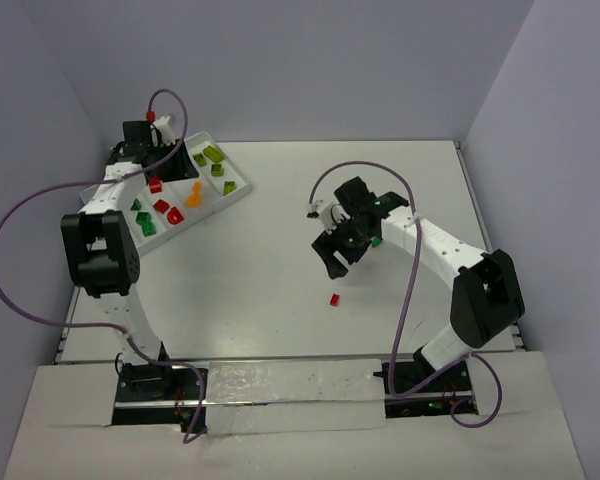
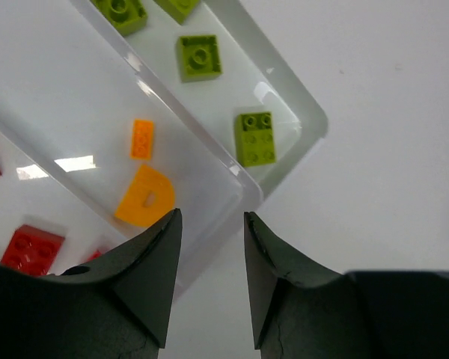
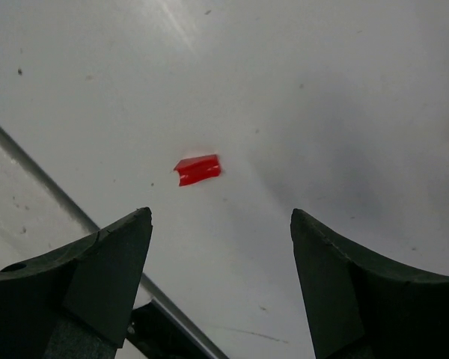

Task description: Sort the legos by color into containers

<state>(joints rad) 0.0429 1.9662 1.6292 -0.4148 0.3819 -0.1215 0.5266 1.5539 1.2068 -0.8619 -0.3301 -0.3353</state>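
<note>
meanwhile tray (image 2: pixel 60 75) compartments hold lime, orange, red, green legos (image 2: pixel 256 138); left claw (image 2: pixel 211 217), right claw (image 3: pixel 221 215) released.

white tray (image 2: pixel 60 82), lime bricks (image 2: pixel 200 57), orange bricks (image 2: pixel 142 139), red bricks (image 2: pixel 31 247), lone red brick (image 3: pixel 197 169) on white table (image 3: pixel 322 90)
</note>
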